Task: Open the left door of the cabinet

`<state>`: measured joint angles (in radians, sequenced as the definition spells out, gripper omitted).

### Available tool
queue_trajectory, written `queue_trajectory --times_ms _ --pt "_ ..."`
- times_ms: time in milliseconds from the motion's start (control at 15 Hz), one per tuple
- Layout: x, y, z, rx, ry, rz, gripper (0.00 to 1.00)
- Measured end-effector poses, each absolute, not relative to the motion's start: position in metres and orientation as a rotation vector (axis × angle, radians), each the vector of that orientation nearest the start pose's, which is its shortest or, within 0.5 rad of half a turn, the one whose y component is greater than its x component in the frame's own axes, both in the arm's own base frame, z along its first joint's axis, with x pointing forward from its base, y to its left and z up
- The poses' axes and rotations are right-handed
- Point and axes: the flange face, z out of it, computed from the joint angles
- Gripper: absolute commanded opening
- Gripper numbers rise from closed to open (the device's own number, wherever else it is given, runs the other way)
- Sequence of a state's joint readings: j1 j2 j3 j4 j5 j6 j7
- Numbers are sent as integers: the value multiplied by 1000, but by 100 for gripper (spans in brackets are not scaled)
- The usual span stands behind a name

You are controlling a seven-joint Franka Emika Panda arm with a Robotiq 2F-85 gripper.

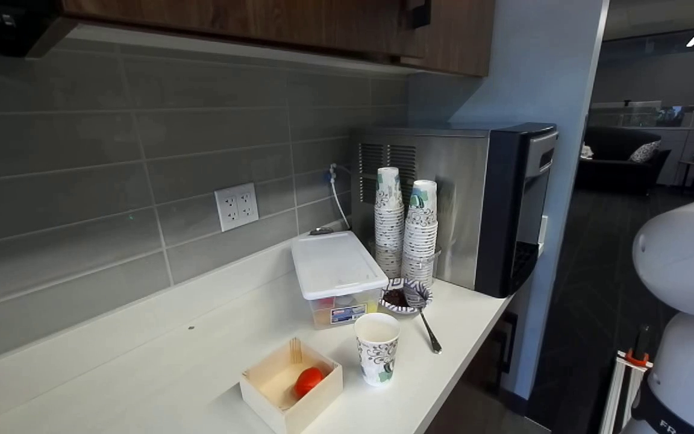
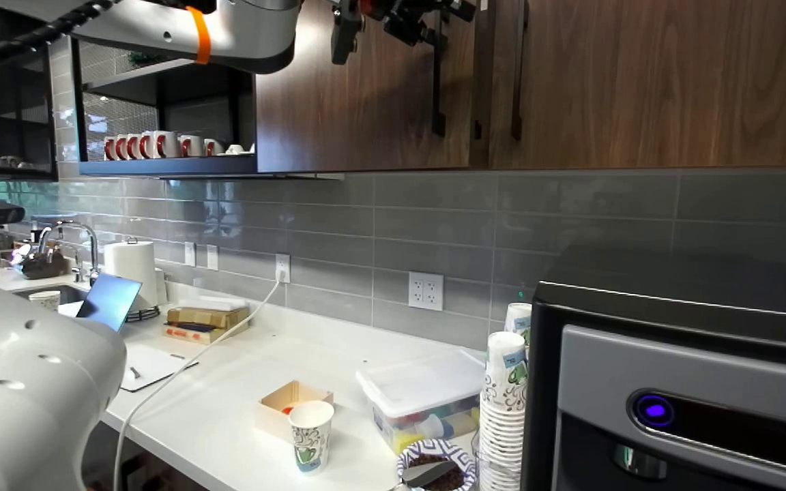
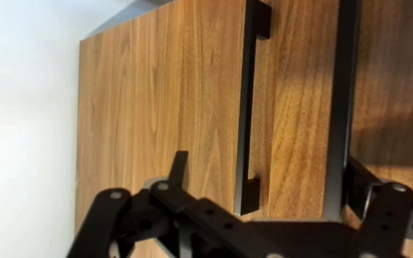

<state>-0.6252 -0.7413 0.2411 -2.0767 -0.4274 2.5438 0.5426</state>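
The cabinet (image 2: 557, 88) hangs in front of the hand (image 3: 266, 163), its left door (image 2: 366, 116) the one to draw out. That door may be slightly ajar; the views do not settle it. It probably swings about its outer edge, so the pull should begin straight out and then curve, the hand turning with it. In an exterior view the arm (image 2: 250, 31), beside the hand, overlaps the outer side of this door and could block the swing.

The hand is spread wide and has hold of nothing. In the wrist view, which seems upside down, the left handle (image 3: 341, 107) and, nearer the middle, the right handle (image 3: 246, 107) both fall within its spread. One finger (image 3: 359, 179) is right at the left handle, whether touching or just beside I cannot tell; the other finger (image 3: 179, 166) is apart from both. Working the near finger in behind the left handle and pulling looks safer than closing fully, which could catch both.
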Motion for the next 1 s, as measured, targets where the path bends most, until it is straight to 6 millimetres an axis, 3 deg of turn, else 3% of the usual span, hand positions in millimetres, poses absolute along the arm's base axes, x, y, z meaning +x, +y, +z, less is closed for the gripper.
queue_trajectory --times_ms 467,1000 --pt "290 -54 833 -2878 1125 -1915 100" --pt "225 -39 830 -2950 1258 -1820 100"
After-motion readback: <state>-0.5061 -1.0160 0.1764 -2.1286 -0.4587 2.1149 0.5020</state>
